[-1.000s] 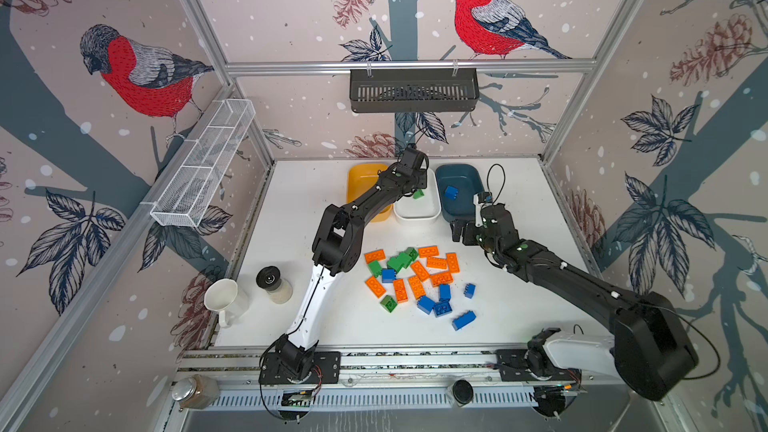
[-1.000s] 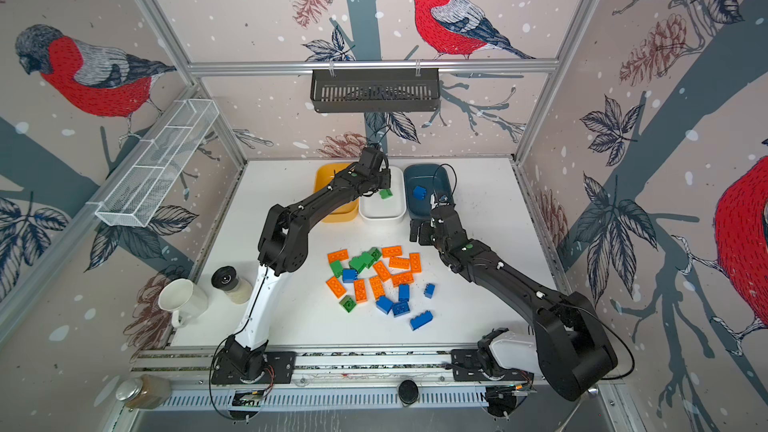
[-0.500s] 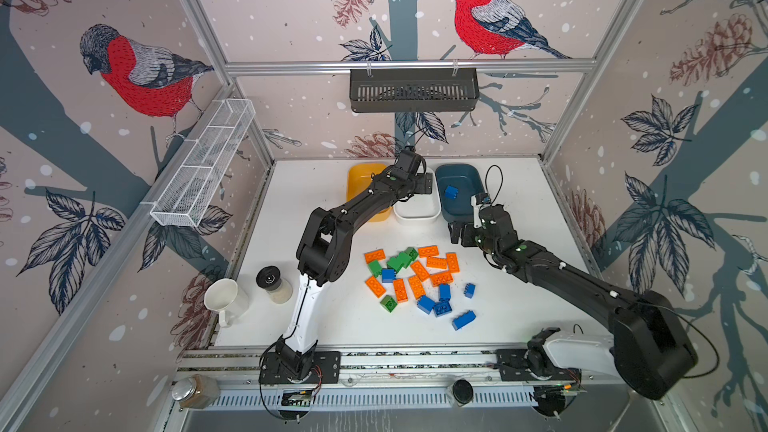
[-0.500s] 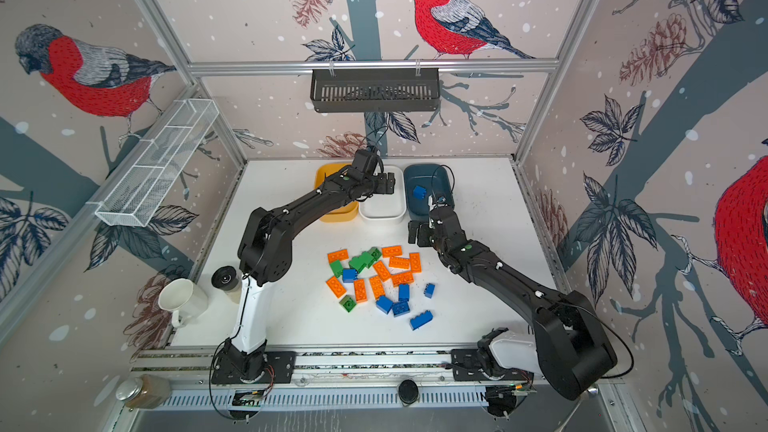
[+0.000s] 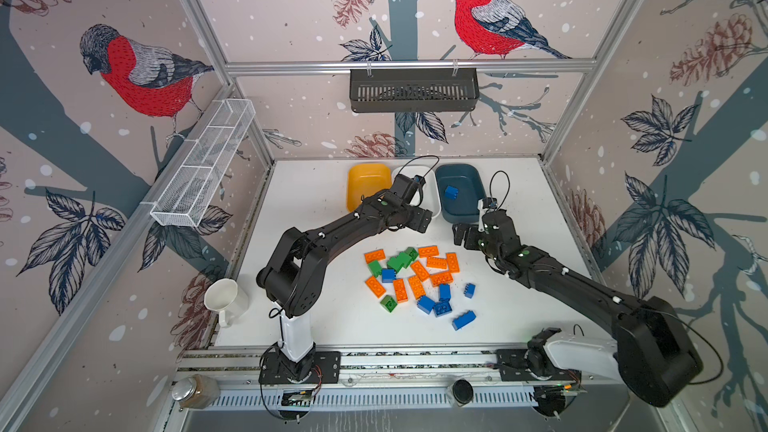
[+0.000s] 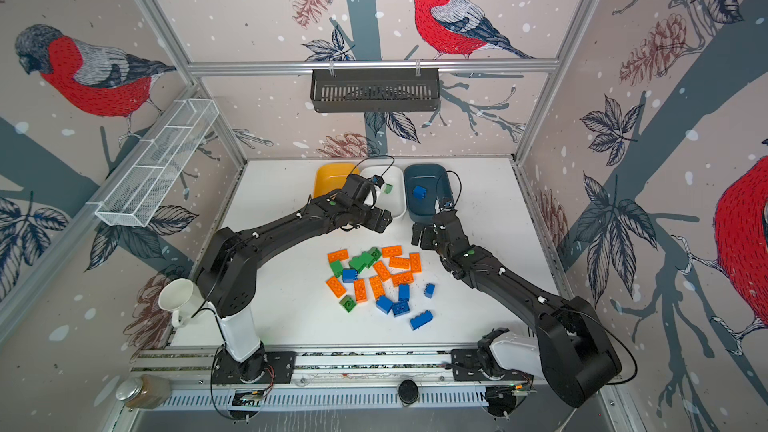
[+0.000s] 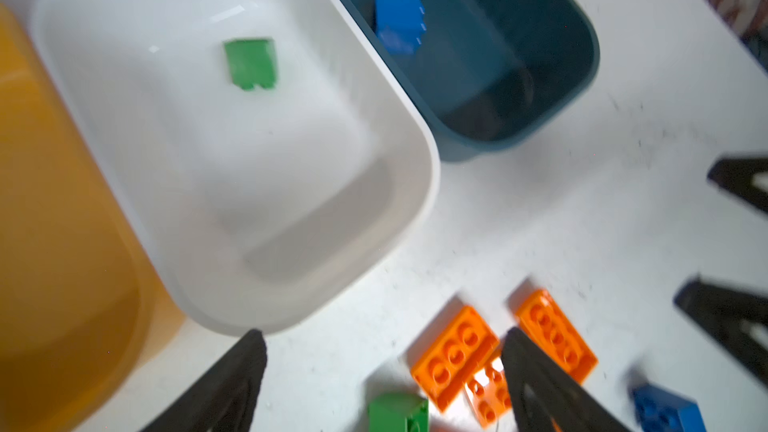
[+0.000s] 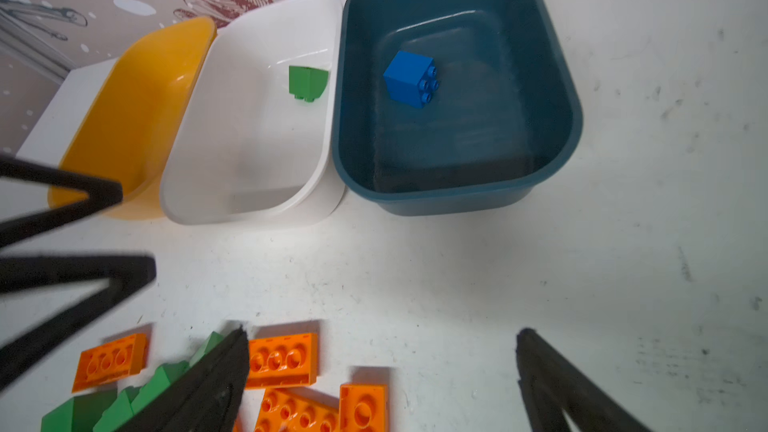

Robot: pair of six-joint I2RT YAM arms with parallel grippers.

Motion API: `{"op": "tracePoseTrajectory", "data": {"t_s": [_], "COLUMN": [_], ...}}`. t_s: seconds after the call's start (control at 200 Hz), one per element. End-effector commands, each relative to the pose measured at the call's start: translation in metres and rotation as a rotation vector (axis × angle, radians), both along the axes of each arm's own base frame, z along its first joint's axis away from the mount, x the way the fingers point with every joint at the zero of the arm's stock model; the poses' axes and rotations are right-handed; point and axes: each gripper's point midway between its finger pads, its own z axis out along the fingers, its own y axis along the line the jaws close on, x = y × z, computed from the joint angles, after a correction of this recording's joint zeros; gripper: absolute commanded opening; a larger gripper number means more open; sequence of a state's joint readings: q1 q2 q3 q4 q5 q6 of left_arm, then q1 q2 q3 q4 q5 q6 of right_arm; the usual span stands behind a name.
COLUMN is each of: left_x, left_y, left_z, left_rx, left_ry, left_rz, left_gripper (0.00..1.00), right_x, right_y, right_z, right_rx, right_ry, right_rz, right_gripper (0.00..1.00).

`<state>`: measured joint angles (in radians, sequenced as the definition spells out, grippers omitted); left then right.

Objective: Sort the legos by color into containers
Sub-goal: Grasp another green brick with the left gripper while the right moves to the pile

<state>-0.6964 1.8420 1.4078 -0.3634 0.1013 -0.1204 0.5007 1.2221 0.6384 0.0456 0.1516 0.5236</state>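
The left pincer [image 7: 384, 333] stands wide open with nothing between its fingers, and the right pincer [image 8: 382, 332] is spread just as wide and is empty too. The left wrist view shows a green brick [image 7: 250, 63] lying in the white tub [image 7: 415, 151] ahead of the left pincer. In a top view the left arm [image 5: 353, 220] covers that brick, while in a top view it shows clearly [image 6: 388, 188]. A blue brick [image 8: 411, 78] lies on its side in the teal tub [image 8: 457, 168] straight ahead of the right pincer. The yellow tub [image 8: 137, 118] sits beside the white one, on its far side from the teal tub. The pile of bricks [image 5: 415, 276], orange, green and blue, lies loose on the near side of both pincers, with some orange ones right under their fingertips. The white table [image 5: 311, 305] is scuffed with dark specks and boxed in by walls [image 5: 291, 14] papered with red-breasted birds. A mug [image 5: 226, 299] stands at the left edge. Bare table runs from the right pincer out to the right wall.
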Motion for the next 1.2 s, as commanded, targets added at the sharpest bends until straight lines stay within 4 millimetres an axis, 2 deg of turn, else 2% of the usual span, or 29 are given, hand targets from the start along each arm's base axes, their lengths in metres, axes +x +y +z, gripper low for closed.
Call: {"op": "tracePoseTrajectory", "data": {"t_s": [0.0, 0.19, 0.415, 0.89, 1.196], "left_x": [-0.037, -0.060, -0.055, -0.055, -0.058], "left_y": [0.009, 0.013, 0.011, 0.023, 0.025], "left_z": [-0.026, -0.056, -0.074, -0.111, -0.113], "left_rx": [0.109, 0.157, 0.189, 0.276, 0.279], "left_ry": [0.110, 0.236, 0.259, 0.300, 0.309], "left_rz": [-0.131, -0.208, -0.207, -0.171, -0.176], "left_gripper": [0.85, 0.71, 0.59, 0.55, 0.42], "right_x": [0.004, 0.004, 0.002, 0.000, 0.001], "right_y": [-0.010, -0.012, -0.016, -0.020, -0.020], "right_z": [0.005, 0.004, 0.003, 0.004, 0.004], "right_rx": [0.006, -0.001, -0.006, -0.015, -0.021], "right_ry": [-0.023, -0.023, -0.022, -0.026, -0.028], "right_rz": [-0.060, -0.065, -0.077, -0.090, -0.087], "right_gripper": [1.00, 0.99, 1.00, 1.00, 1.00]}}
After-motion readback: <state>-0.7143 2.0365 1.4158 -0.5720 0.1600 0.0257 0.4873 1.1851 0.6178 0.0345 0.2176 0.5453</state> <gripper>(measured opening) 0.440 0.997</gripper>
